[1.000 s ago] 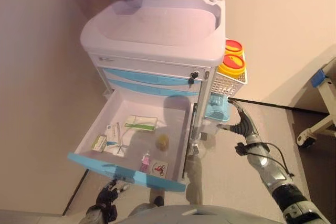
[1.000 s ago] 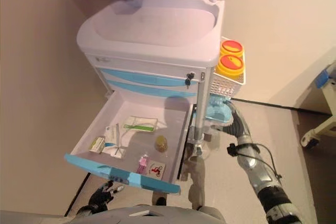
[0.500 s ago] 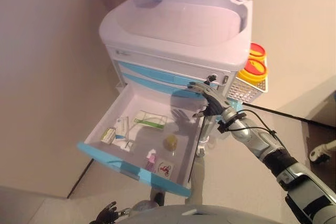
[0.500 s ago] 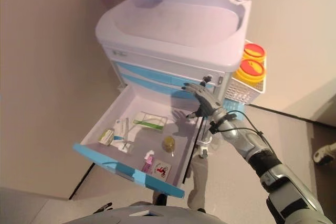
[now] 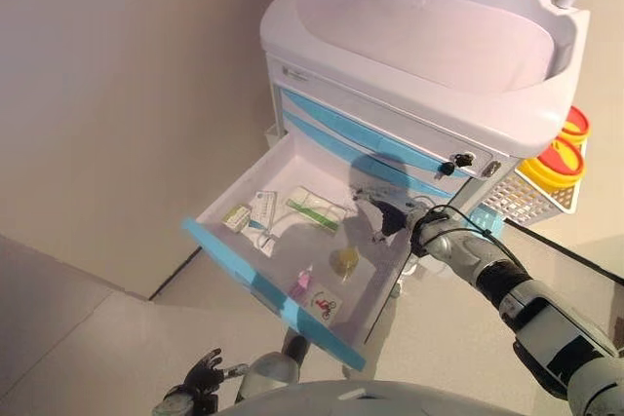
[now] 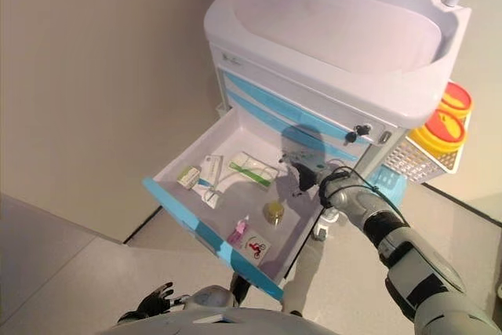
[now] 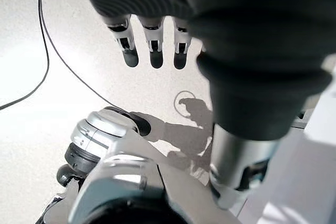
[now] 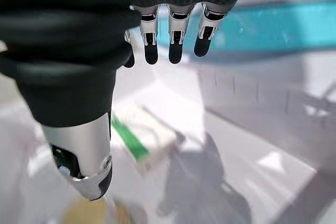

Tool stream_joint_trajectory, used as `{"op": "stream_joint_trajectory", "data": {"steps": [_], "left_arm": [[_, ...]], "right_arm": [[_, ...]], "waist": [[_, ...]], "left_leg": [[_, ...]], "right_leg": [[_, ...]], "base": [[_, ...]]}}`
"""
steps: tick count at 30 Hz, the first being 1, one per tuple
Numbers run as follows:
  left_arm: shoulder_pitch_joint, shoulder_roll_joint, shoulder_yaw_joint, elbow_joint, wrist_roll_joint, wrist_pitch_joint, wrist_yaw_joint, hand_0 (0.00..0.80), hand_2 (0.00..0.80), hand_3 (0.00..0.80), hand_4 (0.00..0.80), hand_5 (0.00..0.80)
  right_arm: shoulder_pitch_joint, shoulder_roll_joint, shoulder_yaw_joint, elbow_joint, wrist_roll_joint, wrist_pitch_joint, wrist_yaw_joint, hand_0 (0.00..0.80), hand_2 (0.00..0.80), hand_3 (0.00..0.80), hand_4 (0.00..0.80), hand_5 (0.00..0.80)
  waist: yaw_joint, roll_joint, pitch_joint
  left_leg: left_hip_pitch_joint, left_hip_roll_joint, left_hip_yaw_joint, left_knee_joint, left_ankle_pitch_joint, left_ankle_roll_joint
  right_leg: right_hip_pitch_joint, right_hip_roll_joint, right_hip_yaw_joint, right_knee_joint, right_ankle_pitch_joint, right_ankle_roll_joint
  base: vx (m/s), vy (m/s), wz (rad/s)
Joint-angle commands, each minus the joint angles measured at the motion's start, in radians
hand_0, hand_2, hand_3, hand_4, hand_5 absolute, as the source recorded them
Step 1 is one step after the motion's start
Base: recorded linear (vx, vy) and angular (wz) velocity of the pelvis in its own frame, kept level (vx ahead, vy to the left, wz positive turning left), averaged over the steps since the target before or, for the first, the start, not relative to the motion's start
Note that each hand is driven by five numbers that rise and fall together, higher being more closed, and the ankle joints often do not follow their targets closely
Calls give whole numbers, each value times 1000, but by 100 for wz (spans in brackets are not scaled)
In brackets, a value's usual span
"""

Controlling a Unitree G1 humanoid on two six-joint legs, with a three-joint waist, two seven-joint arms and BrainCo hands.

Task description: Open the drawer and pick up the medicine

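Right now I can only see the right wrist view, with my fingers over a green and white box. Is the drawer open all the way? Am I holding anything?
Observer: The drawer is pulled out. Your right hand hangs open over its back right part and holds nothing.
Operator: What's the yellow blur near my thumb?
Observer: It's a small yellow-brown round thing. It lies nearer the drawer's front than the green and white box. I can't tell what it is.
Operator: Where's my other hand?
Observer: The left hand is down low by your side, open and empty, away from the drawer.
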Motion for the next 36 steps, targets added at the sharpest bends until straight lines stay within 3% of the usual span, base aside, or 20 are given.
{"op": "stream_joint_trajectory", "data": {"steps": [1, 13, 25, 36], "left_arm": [[-30, 49, -49, 16, 40, -3, -10, 0, 0, 0, 0, 0], [-45, 64, -38, 13, 49, -37, -29, 0, 0, 0, 0, 0], [-57, 50, -50, 26, 74, -48, -19, 0, 0, 0, 0, 0], [-58, 41, -16, 85, 103, -74, -23, 0, 0, 0, 0, 0]], "right_arm": [[-85, -5, 59, 0, -40, -54, -18, 0, 0, 0, 0, 0], [-69, 27, 121, 97, -145, -152, -83, 0, 0, 0, 0, 0], [-21, 91, 98, 135, -145, -86, -141, 0, 0, 0, 0, 0], [3, 114, 98, 112, -148, -84, -111, 0, 0, 0, 0, 0]], "waist": [[26, -28, -19], [49, -33, -19], [56, -29, -22], [54, -35, -29]], "left_leg": [[-26, -50, 16, 43, -126, 24], [-37, -53, -4, 19, -108, 25], [-39, -58, -21, 25, -109, 26], [-30, -57, -21, 23, -115, 25]], "right_leg": [[-61, -69, 42, 98, -40, 44], [-71, -67, 37, 93, -35, 51], [-71, -71, 25, 98, -37, 51], [-66, -73, 22, 100, -42, 48]], "base": [[3, -17, 13], [4, -6, 2], [4, 1, 1], [12, 3, 2]]}}
